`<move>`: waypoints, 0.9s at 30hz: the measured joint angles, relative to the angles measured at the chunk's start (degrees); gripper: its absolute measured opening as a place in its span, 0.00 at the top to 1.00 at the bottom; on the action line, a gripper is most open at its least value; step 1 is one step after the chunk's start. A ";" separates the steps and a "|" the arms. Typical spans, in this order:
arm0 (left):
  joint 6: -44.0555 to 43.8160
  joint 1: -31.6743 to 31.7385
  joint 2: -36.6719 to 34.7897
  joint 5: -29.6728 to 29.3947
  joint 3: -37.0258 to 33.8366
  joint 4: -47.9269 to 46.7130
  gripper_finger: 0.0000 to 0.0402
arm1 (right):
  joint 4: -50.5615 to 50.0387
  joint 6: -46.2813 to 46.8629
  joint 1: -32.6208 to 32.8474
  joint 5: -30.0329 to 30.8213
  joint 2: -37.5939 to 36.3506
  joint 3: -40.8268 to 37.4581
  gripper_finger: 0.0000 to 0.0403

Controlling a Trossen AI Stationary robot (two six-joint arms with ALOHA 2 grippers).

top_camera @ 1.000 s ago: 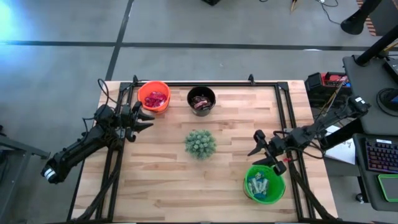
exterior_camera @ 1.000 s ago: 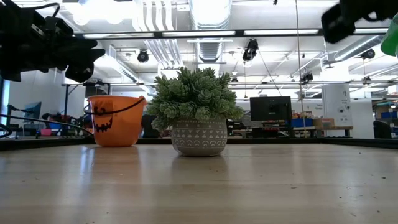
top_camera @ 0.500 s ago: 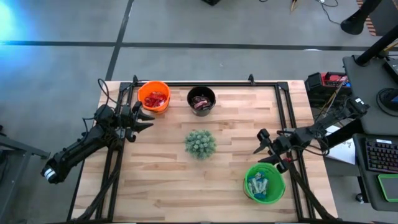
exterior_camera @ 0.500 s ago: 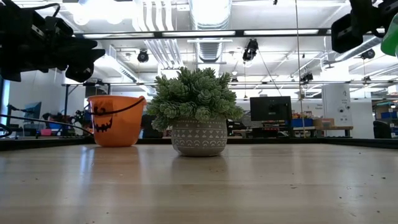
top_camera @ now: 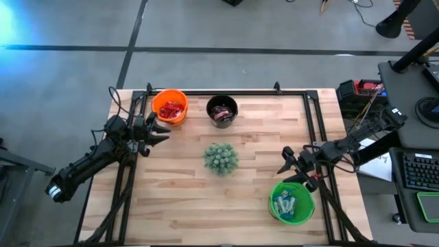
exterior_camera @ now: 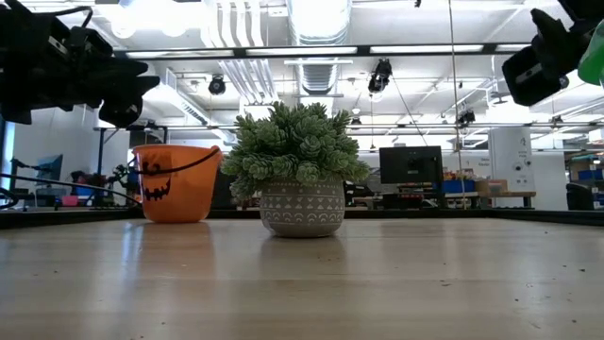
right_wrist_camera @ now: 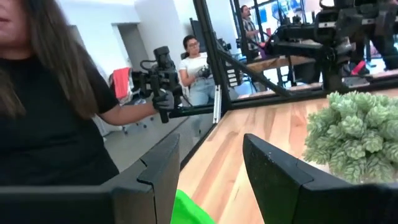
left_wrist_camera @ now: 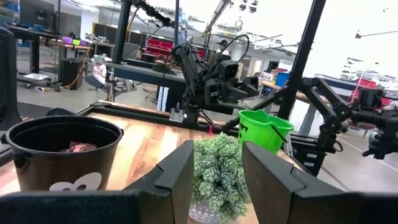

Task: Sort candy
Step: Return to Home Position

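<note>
Here, the left hand (top_camera: 163,132) hovers open and empty beside the orange bucket (top_camera: 157,103), which holds the red candy (top_camera: 171,110). The right hand (top_camera: 282,160), likewise open and empty, hangs near the green bucket (top_camera: 272,199) of light blue candy (top_camera: 285,204). Dark brown candy (top_camera: 221,113) fills the black bucket (top_camera: 210,106); a potted plant (top_camera: 221,158) stands mid-tabletop (top_camera: 185,199).

A spiky green plant (top_camera: 221,158) in a patterned grey pot stands at the centre of the wooden table (top_camera: 185,199) in the high view, with a keyboard (top_camera: 420,170) at the right edge. In the right wrist view, a person in black (right_wrist_camera: 43,118) fills the left side.
</note>
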 joint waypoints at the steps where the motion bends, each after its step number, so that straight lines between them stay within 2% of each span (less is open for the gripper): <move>1: -0.38 0.00 0.00 0.00 0.02 0.00 0.71 | 0.01 1.18 0.00 -0.01 -0.04 -0.02 0.59; 11: -1.87 0.00 0.00 0.13 0.00 0.00 0.71 | -0.29 -3.62 0.00 0.05 0.00 -0.04 0.59; 24: -4.80 -0.02 0.00 2.97 0.00 -0.02 0.71 | -0.83 -3.05 0.00 0.05 -0.03 -0.09 0.59; 27: -4.83 -0.02 0.00 2.97 0.01 -0.02 0.71 | -3.17 -3.05 0.00 0.05 -2.64 -0.09 0.59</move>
